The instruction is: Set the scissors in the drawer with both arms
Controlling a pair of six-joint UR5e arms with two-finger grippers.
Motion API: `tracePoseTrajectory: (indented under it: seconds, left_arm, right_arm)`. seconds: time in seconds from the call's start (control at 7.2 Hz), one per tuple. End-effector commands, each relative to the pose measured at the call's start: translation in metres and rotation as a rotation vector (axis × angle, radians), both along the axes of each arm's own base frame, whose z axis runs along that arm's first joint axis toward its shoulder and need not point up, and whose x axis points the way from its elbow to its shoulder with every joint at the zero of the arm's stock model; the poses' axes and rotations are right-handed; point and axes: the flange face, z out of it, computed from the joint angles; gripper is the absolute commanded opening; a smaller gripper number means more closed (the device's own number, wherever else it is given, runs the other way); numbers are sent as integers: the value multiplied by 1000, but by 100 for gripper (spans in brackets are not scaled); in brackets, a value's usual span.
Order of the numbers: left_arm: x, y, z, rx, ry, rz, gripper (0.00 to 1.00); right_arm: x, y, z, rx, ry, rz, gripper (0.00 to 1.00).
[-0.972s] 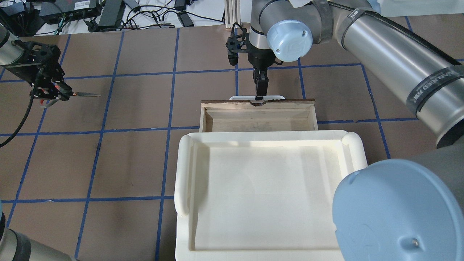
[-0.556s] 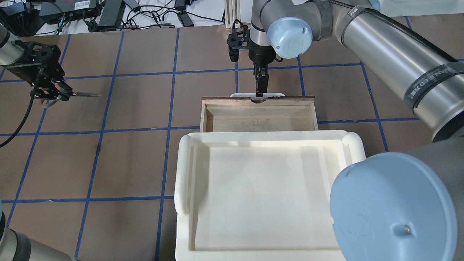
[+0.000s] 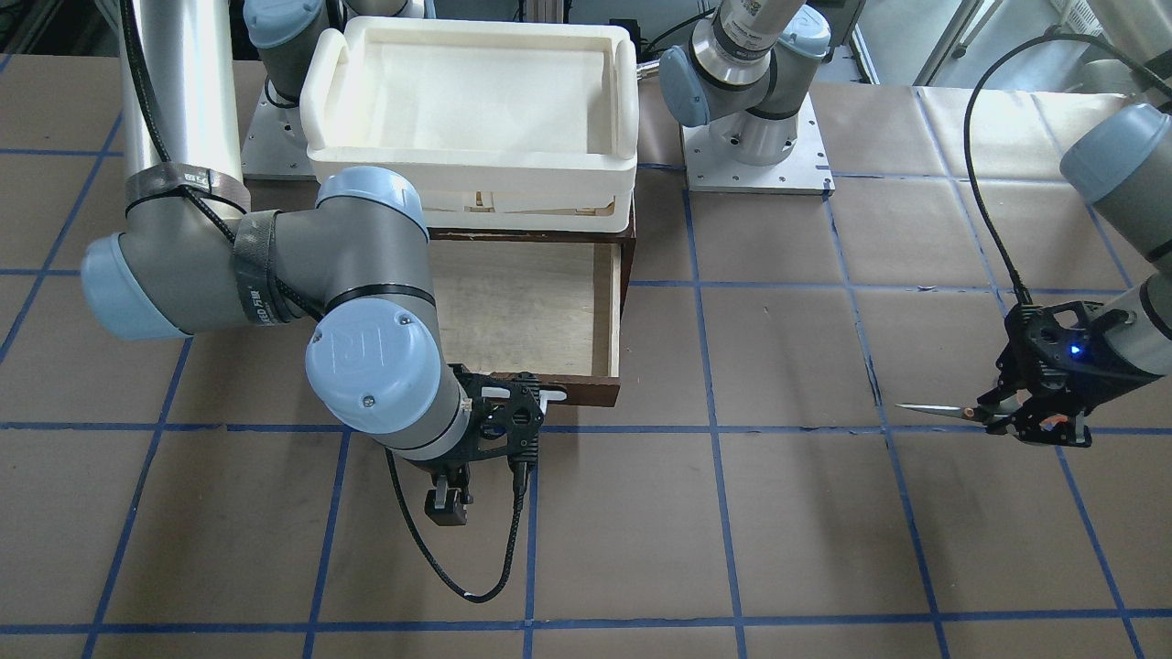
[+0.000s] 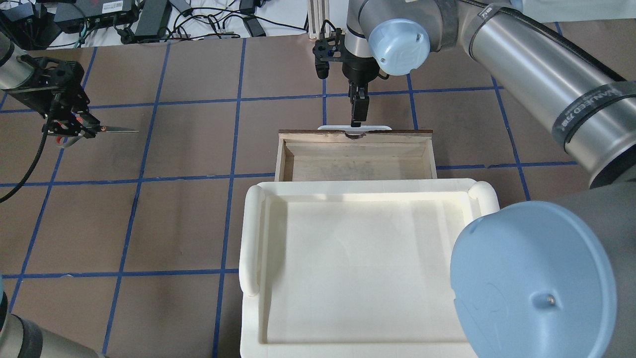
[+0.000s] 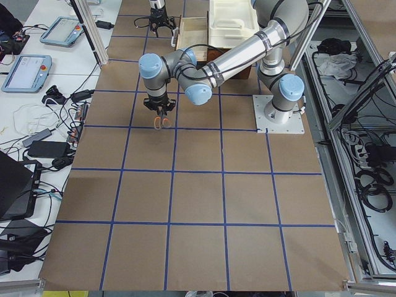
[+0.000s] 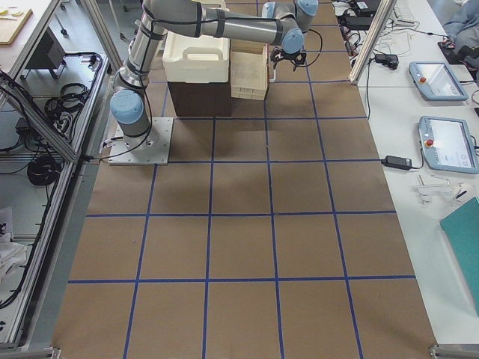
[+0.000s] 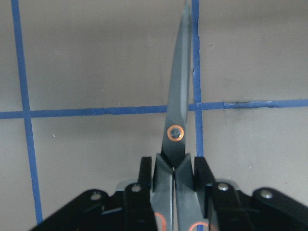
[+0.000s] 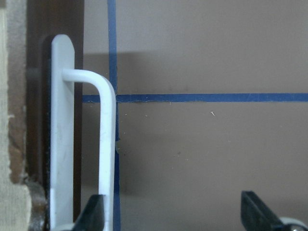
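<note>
**Now at Transfer: Drawer Opened, Scissors Not Yet Delivered**

Overhead view. Shows the drawer [image 4: 355,166] pulled out from under the white tray [image 4: 251,238], with nothing visible on its pale floor. Places the right gripper [image 4: 356,121] astride the white handle [image 4: 377,128], pointing down. Locates the scissors [image 4: 119,130] far to the left, well apart from the drawer, held at the handle end by the left gripper [image 4: 88,130], blades closed and aimed toward the drawer side.

Front-facing view. Mirrors that layout. Puts the scissors at the picture's right, blades level and apparently off the table [image 3: 787,513]. Gives a clear sight of the right gripper beside its wrist.

Left wrist view. Shows both fingers [image 7: 144,173] pressed against the scissors just behind the orange-ringed pivot [image 7: 175,133]: clenched on the tool.

Right wrist view. Shows the right gripper spread wide, handle bar beside one finger and not pinched: released.

Side views. Too small to add detail on either gripper.

Step in hand, as judged: opening complete, carry pending.

Next move, as judged:
1. Back the right gripper away from the handle.
2. Swing the left arm across to above the drawer.
3. Lower with blades level, clear of the drawer walls and tray edge.
4. Unclamp only once low over the floor.
</note>
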Motion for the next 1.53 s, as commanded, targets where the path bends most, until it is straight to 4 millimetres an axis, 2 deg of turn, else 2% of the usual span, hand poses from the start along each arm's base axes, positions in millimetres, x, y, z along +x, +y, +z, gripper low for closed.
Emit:
tracePoseTrajectory:
  seconds: [0.0,0.28,0.56,0.69,0.83,0.97,1.11,1.39]
  left_arm:
    - [0,0,0,2,-2,-1,0]
    - [-1,-1,-1,3,-1,-2,0]
    - [-3,-1,-1,3,-1,-5,0]
    - [-8,-2,-1,2,0,-13,0]
    - [-30,-5,3,2,-8,-22,0]
    - [-61,-8,13,-6,-15,-18,0]
    - [-75,-8,17,-7,-20,-31,0]
    - [-75,-8,17,-6,-23,-31,0]
  right_arm:
    - [1,-4,-4,-6,-2,0,100]
    - [-4,-2,3,1,0,-20,100]
    - [-5,8,7,52,13,-21,100]
    - [-6,12,4,73,17,-23,100]
    - [-7,14,-2,85,34,-18,100]
    - [-8,16,-11,98,41,-6,100]
    - [-8,14,-16,91,44,-2,100]
    - [-7,12,-20,89,42,-6,100]
